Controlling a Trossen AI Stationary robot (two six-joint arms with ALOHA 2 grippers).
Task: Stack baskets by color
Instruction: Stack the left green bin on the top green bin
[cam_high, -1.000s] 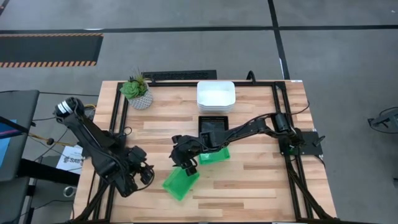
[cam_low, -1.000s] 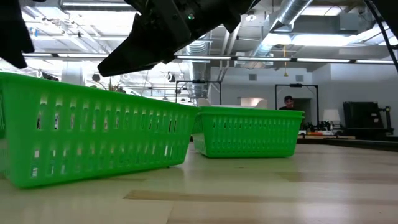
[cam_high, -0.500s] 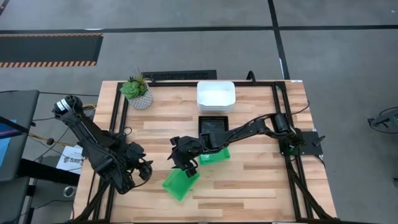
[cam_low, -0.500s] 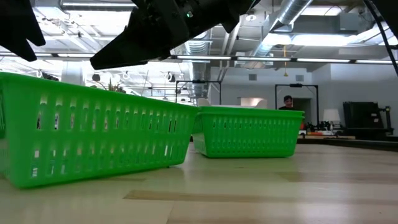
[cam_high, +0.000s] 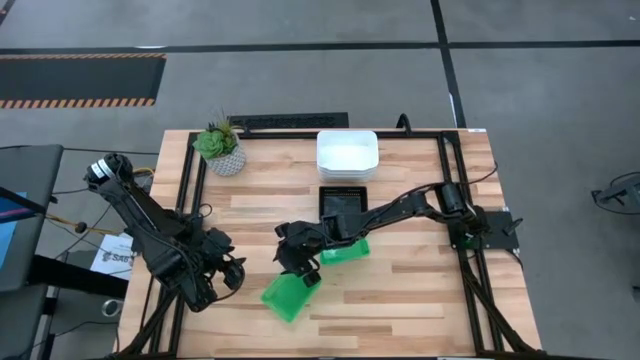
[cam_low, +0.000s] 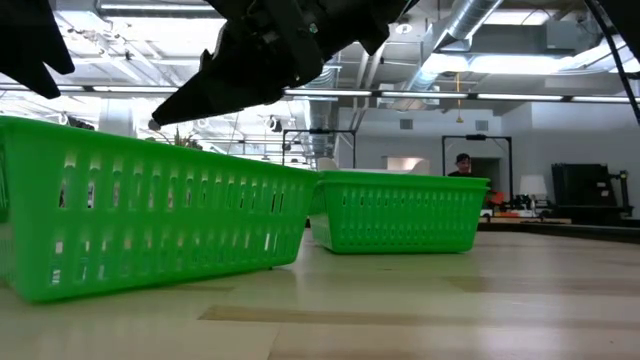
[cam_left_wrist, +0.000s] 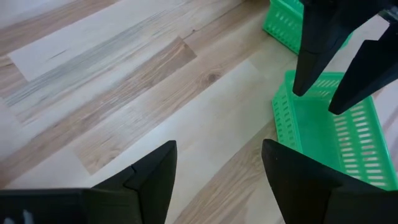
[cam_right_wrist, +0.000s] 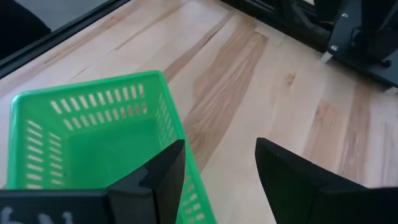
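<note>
Two bright green mesh baskets stand on the wooden table. One (cam_high: 290, 298) is near the front edge; the other (cam_high: 346, 250) lies behind it, partly under my right arm. A black mesh basket (cam_high: 343, 200) and a stack of white baskets (cam_high: 347, 153) sit farther back. My right gripper (cam_high: 297, 262) hangs open just above the near green basket's (cam_right_wrist: 93, 137) far end. In the left wrist view one of its fingers (cam_left_wrist: 311, 56) stands over the rim and the other over the inside. My left gripper (cam_high: 228, 276) waits open to the left of that basket (cam_left_wrist: 329, 134).
A potted plant (cam_high: 220, 148) stands at the far left corner. A black metal frame (cam_high: 190, 190) runs along the table's left, right and far edges. Bare wood lies between my left gripper and the near basket, and along the front right.
My right gripper has rolled a little at the wrist while hovering over the near green basket, and it stays open. The baskets have not moved.
</note>
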